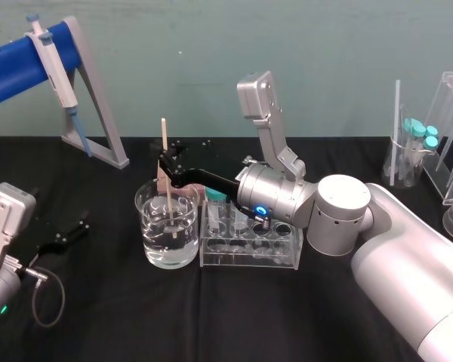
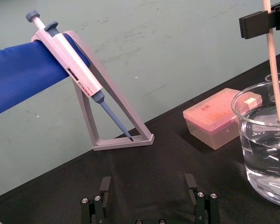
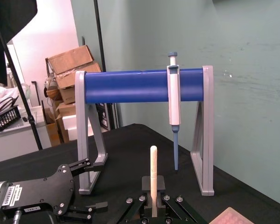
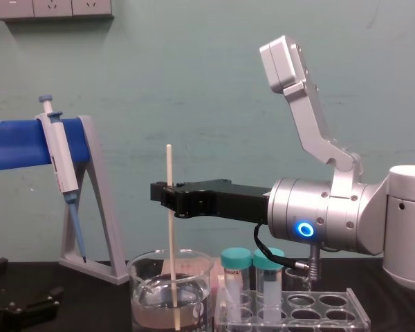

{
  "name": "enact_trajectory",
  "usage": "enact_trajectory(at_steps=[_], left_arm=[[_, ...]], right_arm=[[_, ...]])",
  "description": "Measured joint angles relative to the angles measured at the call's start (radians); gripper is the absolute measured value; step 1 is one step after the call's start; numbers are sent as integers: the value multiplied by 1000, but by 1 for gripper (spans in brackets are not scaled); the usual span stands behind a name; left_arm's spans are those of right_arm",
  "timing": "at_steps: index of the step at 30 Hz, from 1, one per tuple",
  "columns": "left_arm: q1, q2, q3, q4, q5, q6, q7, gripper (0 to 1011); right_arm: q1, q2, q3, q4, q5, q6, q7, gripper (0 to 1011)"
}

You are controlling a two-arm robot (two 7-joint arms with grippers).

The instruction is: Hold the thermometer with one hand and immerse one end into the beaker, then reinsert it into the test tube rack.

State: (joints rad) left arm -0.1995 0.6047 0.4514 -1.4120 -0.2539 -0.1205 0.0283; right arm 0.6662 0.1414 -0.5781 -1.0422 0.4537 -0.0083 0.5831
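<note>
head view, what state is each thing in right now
thermometer, upright, lower end dipped in the liquid
beaker, upright, partly filled with clear liquid
test tube rack, holding two teal-capped tubes
right claw, shut on the thermometer above the beaker
left claw, open, parked low on the robot's left
pipette, hanging on the blue bar

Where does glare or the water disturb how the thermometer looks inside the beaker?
Head view: white glints on the beaker wall; the thermometer, in the right gripper, is traceable under water. Left wrist view: bright streaks on the glass, rod fades below the surface. Chest view: little glare. Left gripper parked at left.
</note>
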Motion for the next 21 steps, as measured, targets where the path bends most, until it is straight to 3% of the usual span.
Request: enact_trajectory(at_steps=[21], left_arm=[[0,0,0,0,0,0,0,1004]], right_arm=[[1,0,-1,1,1,1,0,53]])
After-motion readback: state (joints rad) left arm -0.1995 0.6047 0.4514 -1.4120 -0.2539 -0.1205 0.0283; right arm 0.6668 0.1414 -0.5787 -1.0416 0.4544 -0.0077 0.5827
